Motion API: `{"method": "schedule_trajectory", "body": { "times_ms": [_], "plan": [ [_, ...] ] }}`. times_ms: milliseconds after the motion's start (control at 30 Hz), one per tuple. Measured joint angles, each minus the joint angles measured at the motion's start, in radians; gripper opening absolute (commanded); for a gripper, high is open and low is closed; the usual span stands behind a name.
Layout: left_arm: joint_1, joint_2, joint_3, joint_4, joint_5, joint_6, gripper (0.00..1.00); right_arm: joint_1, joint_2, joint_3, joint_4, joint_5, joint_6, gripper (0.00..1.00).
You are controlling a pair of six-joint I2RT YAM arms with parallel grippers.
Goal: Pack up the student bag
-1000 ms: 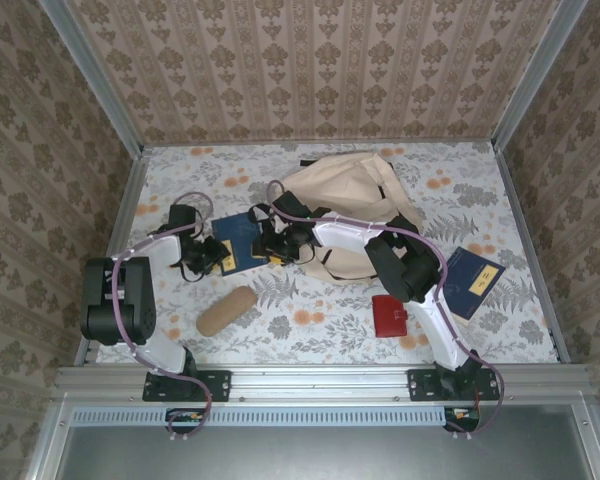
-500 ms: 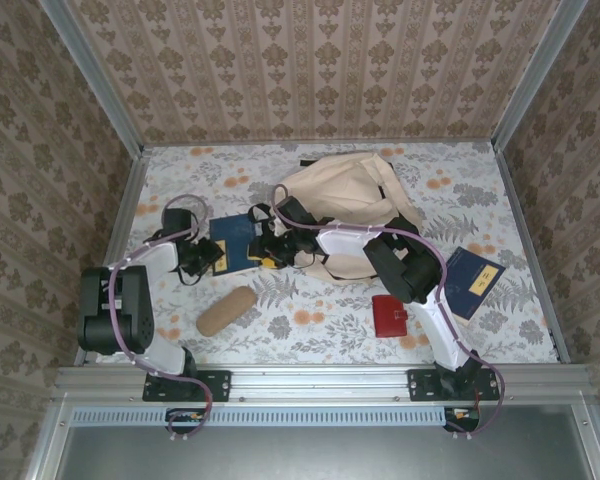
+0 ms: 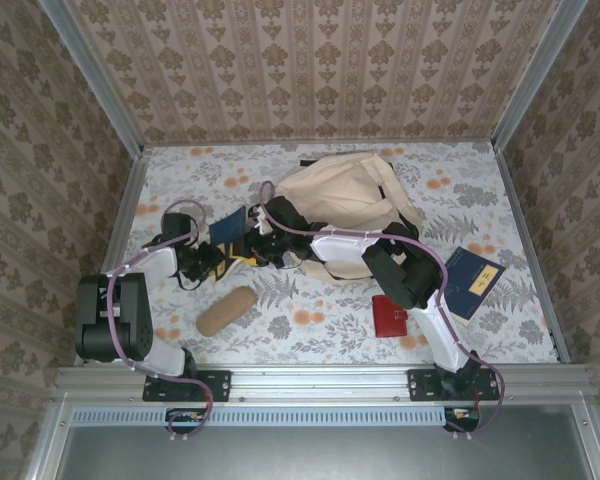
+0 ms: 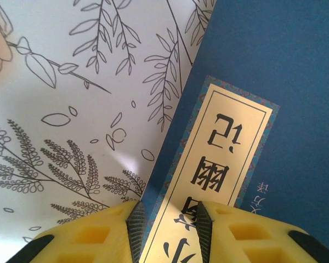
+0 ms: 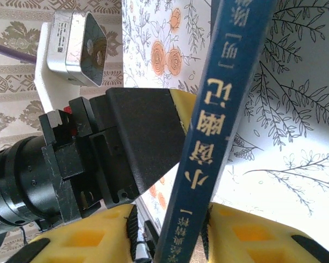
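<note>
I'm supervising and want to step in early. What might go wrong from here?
The right claw clamps the dark blue book with a gold title label near its spine; it may twist or slip out.
The left claw crowds the same book's edge, its grip unclear; mismatched moves may bend the book or knock the claws together.
The beige fabric backpack lies slumped, its opening unclear, so the book may snag.

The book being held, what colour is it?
Dark blue book with a gold label; best in left wrist view.
</note>
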Motion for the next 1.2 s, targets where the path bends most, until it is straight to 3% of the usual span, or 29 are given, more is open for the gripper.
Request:
{"method": "schedule_trajectory", "body": {
  "times_ms": [233,333,600,700,767,1000,1200],
  "plan": [
    [0.000,0.000,0.001,-0.013,0.022,-0.002,0.36,0.000,0.000,0.023,-0.164,0.083,-0.082,0.20],
    [0.000,-0.005,0.008,-0.039,0.034,0.001,0.42,0.001,-0.005,0.045,-0.231,0.126,-0.126,0.13],
    [0.010,-0.136,0.081,-0.224,0.023,0.041,0.77,0.003,-0.163,0.043,-0.402,0.219,-0.330,0.05],
    [0.016,-0.204,0.136,-0.237,0.045,0.057,0.94,-0.005,-0.262,0.026,-0.439,0.219,-0.420,0.03],
    [0.015,-0.251,0.160,-0.222,0.085,0.072,1.00,-0.017,-0.340,-0.002,-0.453,0.202,-0.460,0.03],
    [-0.046,-0.295,0.218,-0.147,0.265,0.078,1.00,-0.146,-0.591,-0.182,-0.447,0.065,-0.467,0.05],
    [-0.139,-0.246,0.236,0.082,0.453,-0.032,1.00,-0.274,-0.739,-0.301,-0.358,-0.045,-0.366,0.07]
  ]
}}
